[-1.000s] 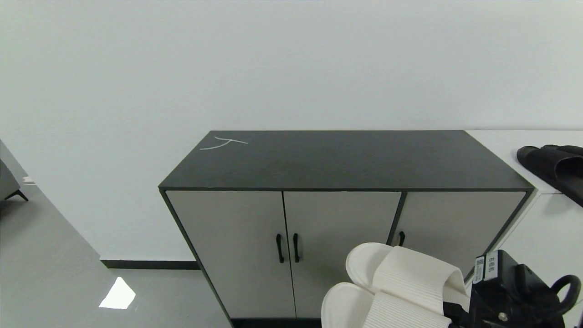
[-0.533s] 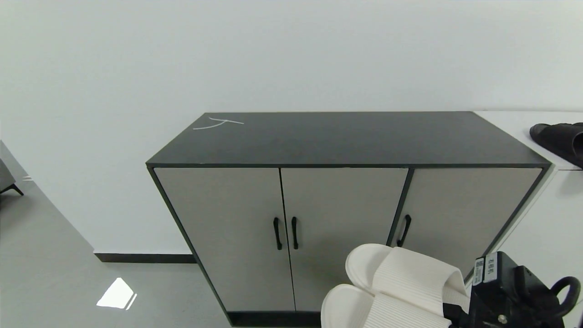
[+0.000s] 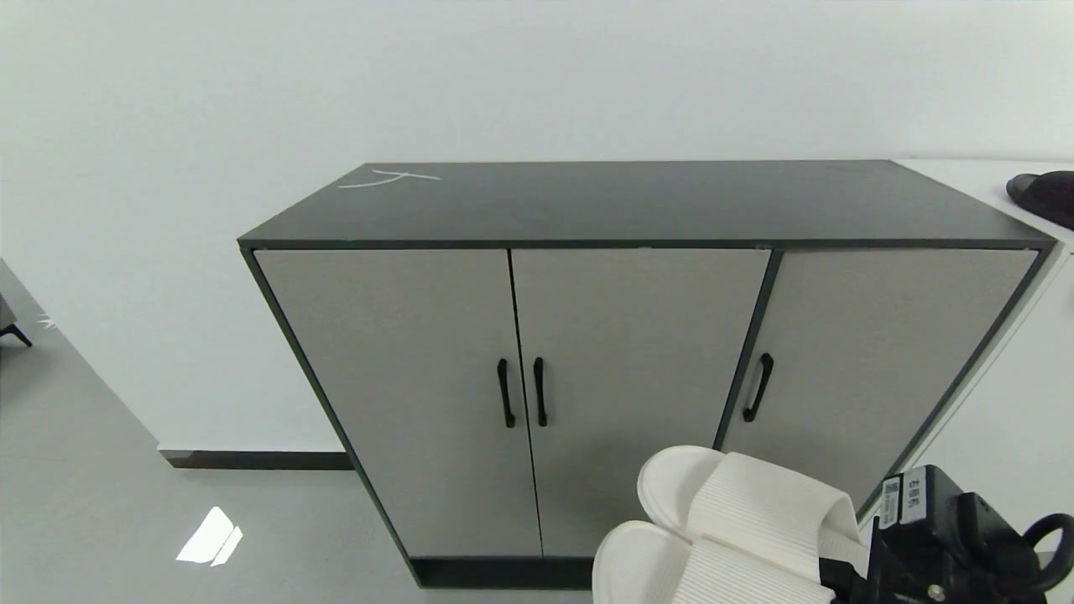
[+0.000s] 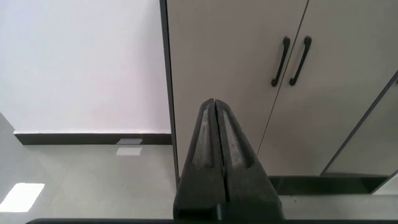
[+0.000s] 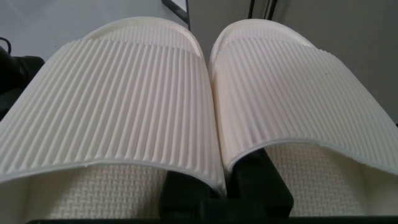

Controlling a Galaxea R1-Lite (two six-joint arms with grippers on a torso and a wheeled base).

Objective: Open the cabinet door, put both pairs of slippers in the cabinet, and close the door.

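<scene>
A pale wall is standing behind the cabinet, whose doors are all closed. Near right, the right gripper is clamping the white slippers side by side. The left gripper is hanging pinched together, empty, near the cabinet's left edge. The black slippers are lying far right.

I see bright, even light. Glare patch on floor. Soft shadow on cabinet front behind white slippers. Cabinet sides lean outward at edges.
</scene>
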